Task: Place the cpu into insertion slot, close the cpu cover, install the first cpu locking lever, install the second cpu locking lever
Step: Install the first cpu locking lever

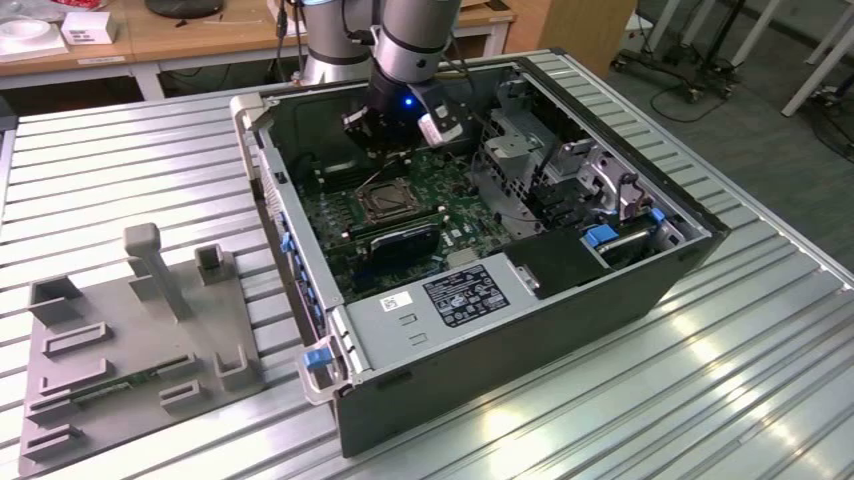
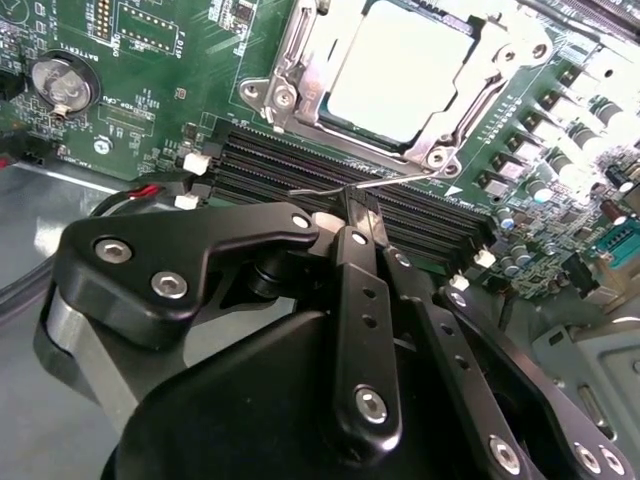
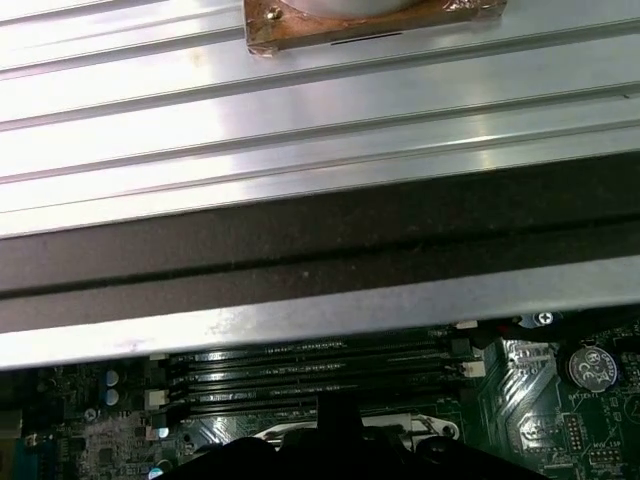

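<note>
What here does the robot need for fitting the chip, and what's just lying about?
In the job:
- cpu, seated in the slot
- cover, down over it
- locking lever
- end effector, at the lever

Lying about:
- memory slots
- coin battery
- grey tray
- boxes on the desk

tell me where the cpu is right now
In the second wrist view the cpu sits in the slot, framed by the cover, beside the black memory slots.
</note>
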Robot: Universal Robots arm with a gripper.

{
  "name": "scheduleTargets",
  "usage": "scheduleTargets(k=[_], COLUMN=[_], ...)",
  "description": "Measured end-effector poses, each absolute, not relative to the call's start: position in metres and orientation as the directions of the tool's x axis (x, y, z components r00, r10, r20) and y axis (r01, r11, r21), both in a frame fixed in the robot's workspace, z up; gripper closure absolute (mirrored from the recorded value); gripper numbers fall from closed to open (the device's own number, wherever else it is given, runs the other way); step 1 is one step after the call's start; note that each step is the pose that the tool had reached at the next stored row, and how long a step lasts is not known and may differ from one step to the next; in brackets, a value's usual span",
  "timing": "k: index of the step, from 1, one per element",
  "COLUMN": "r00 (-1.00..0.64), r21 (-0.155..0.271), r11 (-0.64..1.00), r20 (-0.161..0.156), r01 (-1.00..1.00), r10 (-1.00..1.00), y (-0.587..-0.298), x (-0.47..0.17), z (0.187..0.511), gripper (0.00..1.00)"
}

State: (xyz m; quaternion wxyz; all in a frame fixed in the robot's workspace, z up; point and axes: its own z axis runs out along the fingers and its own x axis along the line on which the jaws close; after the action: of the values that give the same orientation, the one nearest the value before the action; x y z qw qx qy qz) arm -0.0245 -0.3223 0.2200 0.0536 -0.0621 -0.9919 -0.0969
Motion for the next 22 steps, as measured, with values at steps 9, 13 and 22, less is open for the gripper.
scheduleTargets(k=[9, 13, 22], r00=[-0.987, -0.987, -0.987], r21=[0.187, 0.186, 0.187], r11=[0.973, 0.973, 0.973], r20=[0.118, 0.119, 0.119], r01=[0.134, 0.134, 0.134], r10=[0.113, 0.113, 0.113], y=[-0.3216, -0.3212, -0.3220], x=[-0.0248, -0.0249, -0.0223], z=[0.2188, 0.2185, 0.2157], gripper=[0.89, 0.89, 0.89])
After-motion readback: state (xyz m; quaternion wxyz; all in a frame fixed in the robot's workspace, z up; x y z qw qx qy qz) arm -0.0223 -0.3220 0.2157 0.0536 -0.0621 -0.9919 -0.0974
